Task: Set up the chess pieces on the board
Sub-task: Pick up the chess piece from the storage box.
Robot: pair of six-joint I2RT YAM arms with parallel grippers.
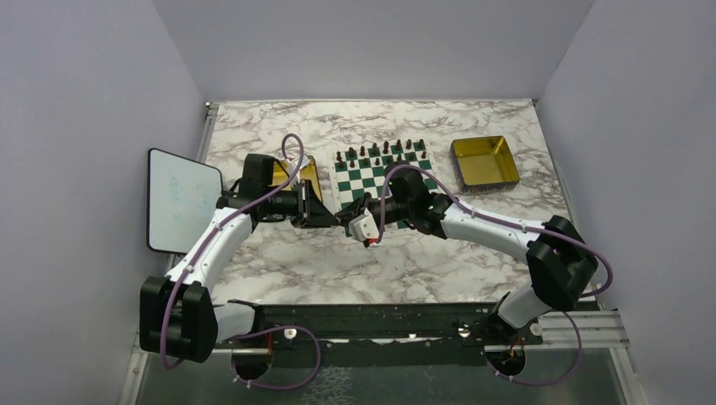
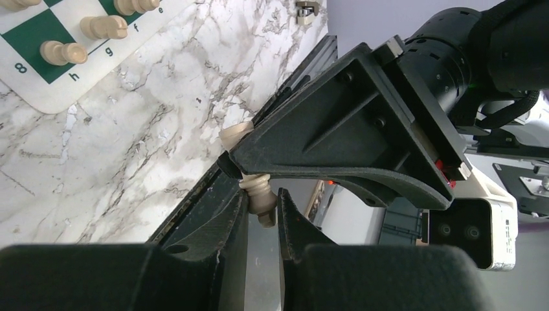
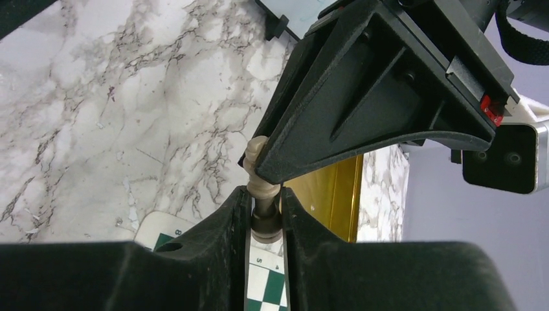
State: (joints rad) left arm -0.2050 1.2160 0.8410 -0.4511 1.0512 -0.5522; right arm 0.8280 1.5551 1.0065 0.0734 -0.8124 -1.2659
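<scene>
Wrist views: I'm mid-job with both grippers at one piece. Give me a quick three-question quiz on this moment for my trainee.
1. True or false: the cream chess piece sits between the fingers of both the left gripper and the right gripper.
2. The dark pieces on the board stand: A) on its far rows, B) on its near rows, C) in a gold tray.
3. What flat white thing lies at the table's left edge?
Key: 1 true; 2 A; 3 the whiteboard.
</scene>
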